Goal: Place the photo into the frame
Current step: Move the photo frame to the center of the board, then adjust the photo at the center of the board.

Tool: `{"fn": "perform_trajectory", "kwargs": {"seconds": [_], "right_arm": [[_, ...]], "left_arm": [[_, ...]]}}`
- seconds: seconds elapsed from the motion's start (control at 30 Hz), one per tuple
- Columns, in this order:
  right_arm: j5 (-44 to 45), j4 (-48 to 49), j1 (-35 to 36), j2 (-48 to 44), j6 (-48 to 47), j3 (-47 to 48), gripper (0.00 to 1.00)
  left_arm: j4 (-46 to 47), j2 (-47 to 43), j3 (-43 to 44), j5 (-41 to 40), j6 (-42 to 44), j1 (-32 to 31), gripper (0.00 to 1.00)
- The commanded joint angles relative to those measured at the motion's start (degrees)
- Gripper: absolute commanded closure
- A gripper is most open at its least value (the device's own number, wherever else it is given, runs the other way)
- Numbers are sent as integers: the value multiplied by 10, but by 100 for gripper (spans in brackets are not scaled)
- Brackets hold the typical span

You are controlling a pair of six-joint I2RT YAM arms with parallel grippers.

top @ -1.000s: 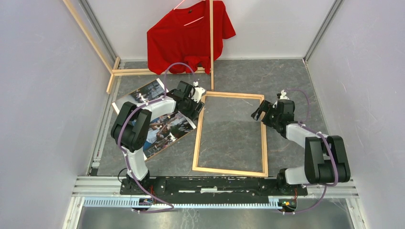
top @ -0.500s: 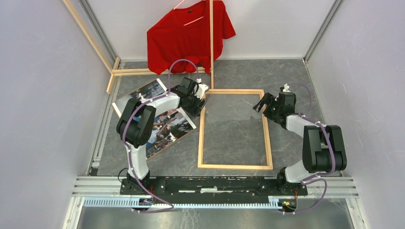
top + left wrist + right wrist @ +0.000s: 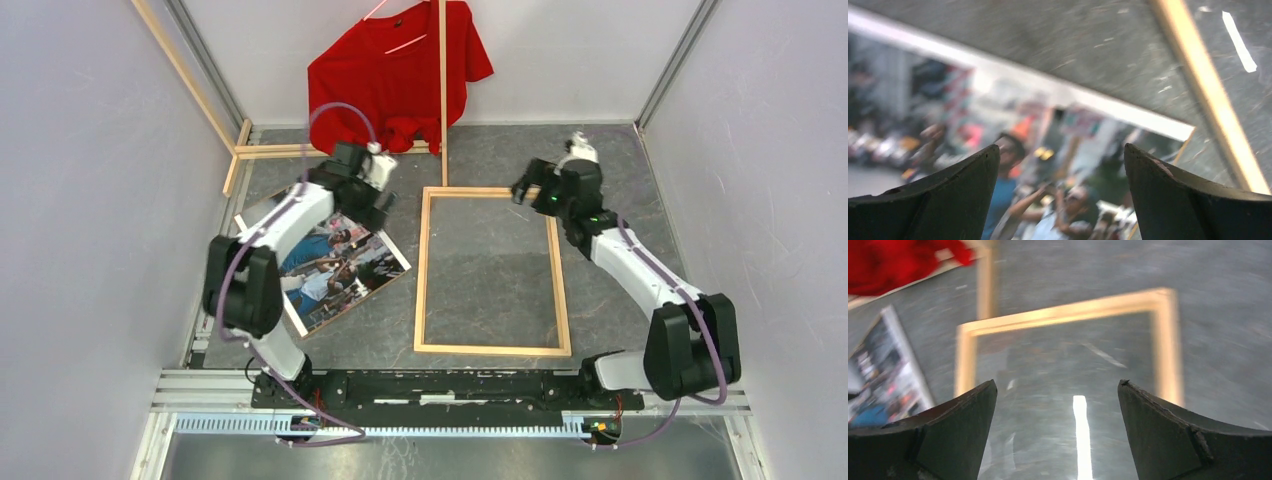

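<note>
The frame [image 3: 421, 270], thin light wood with a clear pane, lies flat mid-table, square to the table edges; its strips also show in the wrist views [image 3: 1208, 100] [image 3: 1068, 315]. The photo [image 3: 335, 275], a colour print of people with a white border, lies face up and skewed just left of it [image 3: 1048, 150] [image 3: 883, 375]. My left gripper [image 3: 372, 205] hangs open over the photo's far right part, nothing between its fingers [image 3: 1062, 146]. The right gripper [image 3: 527, 190] hovers open and empty above the frame's far right corner [image 3: 1058, 382].
A red shirt [image 3: 395, 75] hangs on the back wall. Loose wood slats [image 3: 300, 150] lie along the back left, and one upright slat [image 3: 443, 90] stands before the shirt. A brown board edge [image 3: 305, 328] peeks from under the photo. Walls close in left and right.
The frame turned from tilted to square and shifted slightly right. Both grippers then drew back from its far corners toward the back wall, and the left gripper opened wider.
</note>
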Motion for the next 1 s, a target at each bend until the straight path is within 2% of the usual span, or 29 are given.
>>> {"fn": "perform_trajectory", "kwargs": {"seconds": [0.0,0.1,0.23,0.33,0.43,0.63,0.8,0.97], "right_arm": [[2,19,125,49,-19,81,2],[-9,40,219,123,-30,149,2],[-7,1,312,252,-58,289,2],[-5,-20,353,347,-65,372,2],[-2,-24,373,407,-63,422,2],[5,-30,388,493,-55,481,2],[-4,-17,390,522,-38,468,2],[-9,8,403,512,-29,423,2]], "left_arm": [[-79,-117,0,-25,66,98,0],[-92,-175,-51,-44,99,171,0],[-86,-230,-116,-82,142,291,0],[-62,-245,-153,-94,173,391,1],[-20,-248,-186,-118,194,448,3],[97,-230,-244,-190,207,487,6],[152,-179,-248,-194,178,487,7],[210,-109,-238,-221,158,486,9]]}}
